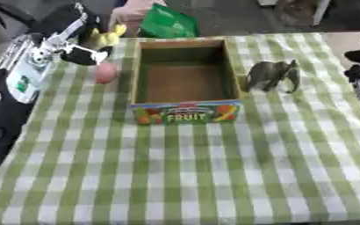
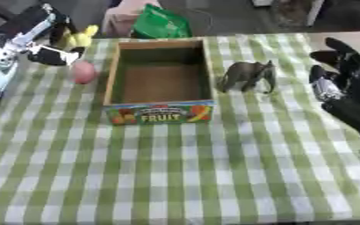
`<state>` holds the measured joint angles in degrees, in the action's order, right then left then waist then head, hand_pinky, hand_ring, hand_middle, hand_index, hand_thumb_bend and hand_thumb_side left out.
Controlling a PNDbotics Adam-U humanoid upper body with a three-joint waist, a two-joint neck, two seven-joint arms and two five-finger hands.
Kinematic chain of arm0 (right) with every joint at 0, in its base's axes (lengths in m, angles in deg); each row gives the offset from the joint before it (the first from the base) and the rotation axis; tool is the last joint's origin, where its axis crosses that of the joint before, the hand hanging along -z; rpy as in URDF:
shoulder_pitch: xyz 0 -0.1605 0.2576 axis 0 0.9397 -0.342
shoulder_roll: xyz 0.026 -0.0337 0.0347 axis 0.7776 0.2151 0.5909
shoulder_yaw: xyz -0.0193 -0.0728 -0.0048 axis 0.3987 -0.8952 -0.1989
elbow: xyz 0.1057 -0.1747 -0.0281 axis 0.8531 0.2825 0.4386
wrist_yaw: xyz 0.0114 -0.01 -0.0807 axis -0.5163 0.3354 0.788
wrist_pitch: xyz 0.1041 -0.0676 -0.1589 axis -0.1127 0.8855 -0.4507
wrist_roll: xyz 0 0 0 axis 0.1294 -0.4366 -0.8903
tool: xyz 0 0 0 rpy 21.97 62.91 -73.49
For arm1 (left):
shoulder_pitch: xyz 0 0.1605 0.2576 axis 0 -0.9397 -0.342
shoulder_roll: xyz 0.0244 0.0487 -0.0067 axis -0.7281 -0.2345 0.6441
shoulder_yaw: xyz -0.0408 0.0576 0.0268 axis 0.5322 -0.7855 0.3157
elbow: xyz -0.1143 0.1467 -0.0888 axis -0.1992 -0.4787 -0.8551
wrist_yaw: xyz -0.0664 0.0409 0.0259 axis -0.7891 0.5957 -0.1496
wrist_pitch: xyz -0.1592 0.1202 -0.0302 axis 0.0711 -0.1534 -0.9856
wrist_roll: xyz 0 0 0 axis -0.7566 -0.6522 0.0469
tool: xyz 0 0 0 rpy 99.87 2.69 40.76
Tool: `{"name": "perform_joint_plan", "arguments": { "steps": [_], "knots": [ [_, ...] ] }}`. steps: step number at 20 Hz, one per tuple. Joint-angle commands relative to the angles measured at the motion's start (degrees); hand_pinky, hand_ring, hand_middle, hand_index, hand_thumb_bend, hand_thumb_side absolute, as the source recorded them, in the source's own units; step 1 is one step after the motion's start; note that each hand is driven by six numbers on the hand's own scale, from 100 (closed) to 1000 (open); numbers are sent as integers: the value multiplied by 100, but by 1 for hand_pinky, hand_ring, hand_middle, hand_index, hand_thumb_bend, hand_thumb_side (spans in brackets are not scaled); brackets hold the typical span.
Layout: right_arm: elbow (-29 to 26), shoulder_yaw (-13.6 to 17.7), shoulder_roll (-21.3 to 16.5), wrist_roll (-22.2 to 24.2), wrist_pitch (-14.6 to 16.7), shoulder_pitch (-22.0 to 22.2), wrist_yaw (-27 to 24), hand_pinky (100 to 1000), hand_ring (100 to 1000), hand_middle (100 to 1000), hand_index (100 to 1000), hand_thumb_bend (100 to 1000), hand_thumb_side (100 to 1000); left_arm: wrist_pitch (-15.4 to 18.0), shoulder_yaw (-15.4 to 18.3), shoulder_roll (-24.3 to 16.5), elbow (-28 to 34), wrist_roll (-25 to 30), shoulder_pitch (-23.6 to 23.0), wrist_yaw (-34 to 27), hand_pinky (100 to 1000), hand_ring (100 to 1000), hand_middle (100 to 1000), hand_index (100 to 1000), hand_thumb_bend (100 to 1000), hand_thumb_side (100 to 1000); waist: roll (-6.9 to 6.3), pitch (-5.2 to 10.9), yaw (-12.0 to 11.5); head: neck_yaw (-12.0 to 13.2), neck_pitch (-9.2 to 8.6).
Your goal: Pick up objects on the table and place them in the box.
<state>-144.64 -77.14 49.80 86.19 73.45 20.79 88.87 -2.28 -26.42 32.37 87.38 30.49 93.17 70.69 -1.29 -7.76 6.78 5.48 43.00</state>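
Toy elephant (image 2: 248,75) beside box (image 2: 158,113), right hand (image 2: 344,88) near it, fingers spread

The word "FRUIT" in large yellow-green letters on the near front panel of the box (image 2: 159,113), among printed pictures of fruit, a smaller line above it unreadable, no other legible text

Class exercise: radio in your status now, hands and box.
Left hand shut on yellow toy. Right hand open, idle. Box empty; elephant beside it.
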Motion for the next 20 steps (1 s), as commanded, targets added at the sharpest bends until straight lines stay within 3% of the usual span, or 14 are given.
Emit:
{"name": "perform_joint_plan", "arguments": {
  "steps": [1, 6, 9, 14, 19, 20],
  "knots": [
    [-56, -32, -53, 58, 18, -106, -40, 808, 920, 787, 972, 100, 411, 92, -98, 233, 10, -45, 257, 91, 564, 314, 247, 416, 235, 151, 24, 93, 68, 81, 35],
    [-64, -111, -4, 145, 28, -174, -75, 808, 920, 787, 972, 100, 415, 326, -290, 694, -235, -4, 441, 358, 569, 333, 268, 433, 262, 150, 25, 70, 263, 185, 7],
    [-62, -137, 24, 182, 26, -194, -85, 809, 921, 787, 972, 100, 420, 457, -366, 901, -423, 78, 444, 520, 588, 404, 350, 490, 410, 144, 18, 53, 332, 227, -5],
    [-56, -139, 35, 197, 21, -198, -86, 809, 921, 787, 973, 100, 423, 543, -364, 1063, -742, 192, 352, 785, 604, 470, 439, 554, 515, 153, 14, 25, 374, 236, -10],
    [-53, -129, 37, 194, 19, -191, -80, 809, 921, 787, 973, 100, 424, 407, -235, 1085, -1002, 102, 287, 1025, 658, 592, 577, 707, 826, 157, 14, 9, 367, 219, -19],
    [-51, -125, 37, 191, 18, -188, -78, 809, 921, 787, 973, 100, 425, 364, -208, 1071, -1002, 46, 283, 1056, 666, 601, 589, 715, 822, 156, 14, 8, 363, 216, -23]
  ]
}}
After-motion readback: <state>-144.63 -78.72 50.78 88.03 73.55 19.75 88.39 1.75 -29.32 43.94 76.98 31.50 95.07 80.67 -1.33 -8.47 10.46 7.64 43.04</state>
